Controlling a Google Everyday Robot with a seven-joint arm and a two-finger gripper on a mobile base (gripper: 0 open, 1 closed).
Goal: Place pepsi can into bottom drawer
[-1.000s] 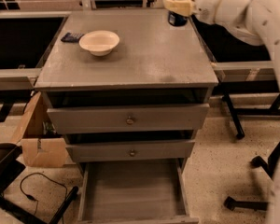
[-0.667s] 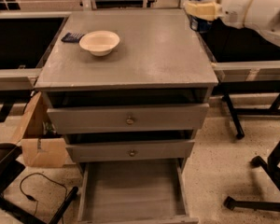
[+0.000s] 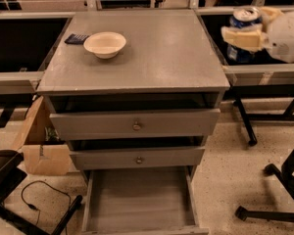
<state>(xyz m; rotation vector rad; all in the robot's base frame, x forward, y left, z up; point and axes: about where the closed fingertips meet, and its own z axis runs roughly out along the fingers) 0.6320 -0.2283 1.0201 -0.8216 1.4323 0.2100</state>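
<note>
My gripper (image 3: pixel 242 35) is at the upper right, past the right edge of the cabinet top (image 3: pixel 152 58), and is shut on the pepsi can (image 3: pixel 243 19). The can is dark blue with a silver top and is held upright in the air, with a cream finger (image 3: pixel 241 37) across its middle. The bottom drawer (image 3: pixel 139 199) stands pulled out at the foot of the cabinet, a wide grey tray with a bare floor, far below and to the left of the can.
A cream bowl (image 3: pixel 105 44) and a small dark object (image 3: pixel 77 38) sit at the back left of the cabinet top. Two upper drawers (image 3: pixel 135 125) with round knobs are slightly open. A cardboard box (image 3: pixel 39 141) stands at left; chair bases (image 3: pixel 279 190) at right.
My gripper has carried the can to the right, from over the back right corner of the cabinet top to beyond its right edge.
</note>
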